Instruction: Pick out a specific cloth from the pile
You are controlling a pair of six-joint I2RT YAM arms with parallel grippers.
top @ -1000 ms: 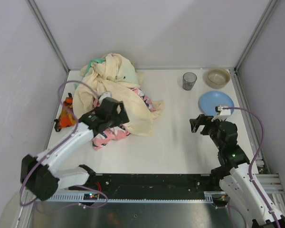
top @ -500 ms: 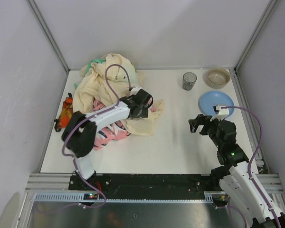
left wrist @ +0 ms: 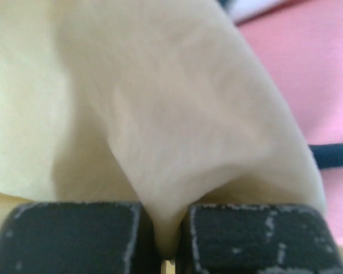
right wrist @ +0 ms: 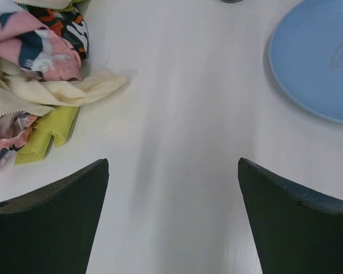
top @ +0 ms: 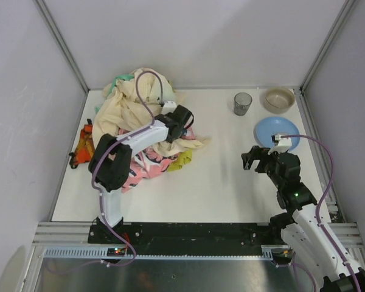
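Since a moment ago the mustard cloth [top: 181, 159] had come bare at the pile's [top: 131, 106] edge, just nearside of my left gripper [top: 184, 121], which pinched a cream cloth [left wrist: 160, 114] fold tight. My right gripper [right wrist: 171, 217] hung spread wide, holding nothing.

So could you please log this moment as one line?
left tool: shut on cream cloth | right tool: open over table | yellow-green cloth: ungrasped at pile edge
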